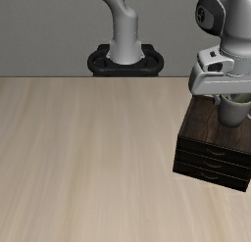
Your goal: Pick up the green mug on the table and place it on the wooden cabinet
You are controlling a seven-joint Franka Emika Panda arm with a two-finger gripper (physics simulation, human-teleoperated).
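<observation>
Presently, the green mug (233, 110) stands directly below my jaws on the wooden cabinet (208, 156). I cannot tell whether they grip it. A skewed release could topple it onto the tabletop (88, 158).

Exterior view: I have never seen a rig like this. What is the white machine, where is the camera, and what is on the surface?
This is a simulator's render, taken from in front of the robot and above it. The white machine is a robot arm. Its black base stands at the far edge of a pale wooden table. The arm rises out of the picture and comes back in at the exterior view's right, ending in a gripper. Under the gripper is a mug, which appears to stand on top of a dark cabinet with drawers. The picture does not show whether the gripper is holding the mug.
</observation>
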